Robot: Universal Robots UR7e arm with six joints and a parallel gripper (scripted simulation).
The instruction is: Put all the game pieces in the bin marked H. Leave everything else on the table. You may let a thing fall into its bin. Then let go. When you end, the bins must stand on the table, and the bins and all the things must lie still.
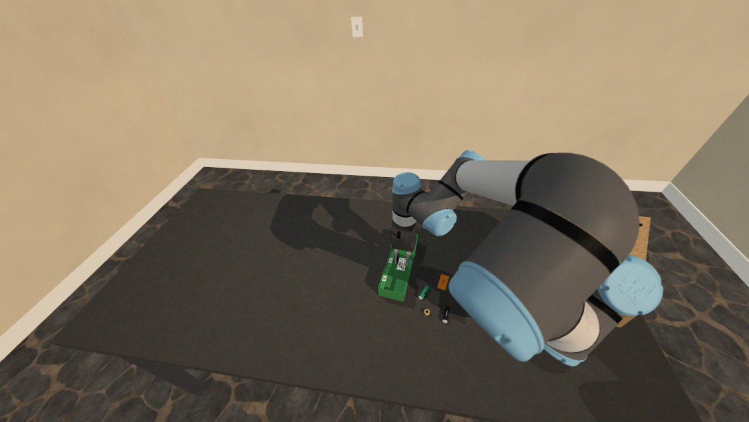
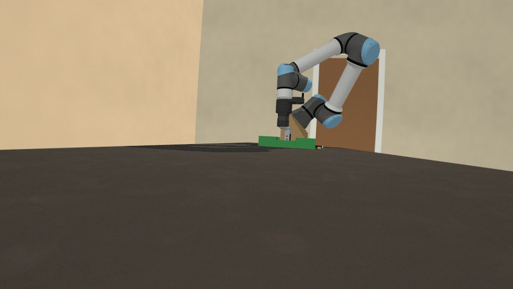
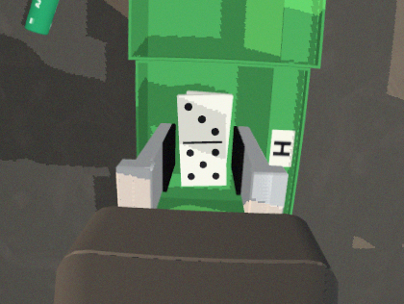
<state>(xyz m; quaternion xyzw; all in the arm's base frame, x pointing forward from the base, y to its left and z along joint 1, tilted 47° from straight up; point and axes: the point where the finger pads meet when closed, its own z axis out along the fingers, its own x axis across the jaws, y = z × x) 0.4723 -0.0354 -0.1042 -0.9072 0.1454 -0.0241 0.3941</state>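
Note:
A white domino (image 3: 203,139) (image 1: 401,261) with black dots sits inside the compartment marked H (image 3: 282,148) of the green bin (image 3: 148,87) (image 1: 390,288) (image 2: 270,141). My gripper (image 3: 203,145) (image 1: 400,253) (image 2: 286,135) points straight down into that compartment. Its fingers stand on either side of the domino with a dark gap on each side, so it is open.
A green battery (image 1: 423,291) lies on the table beside the bin. A black battery (image 1: 446,314), a small yellow ring (image 1: 427,312) and an orange block (image 1: 443,281) lie nearer the robot's base. The arm's big joints stand right of the bin.

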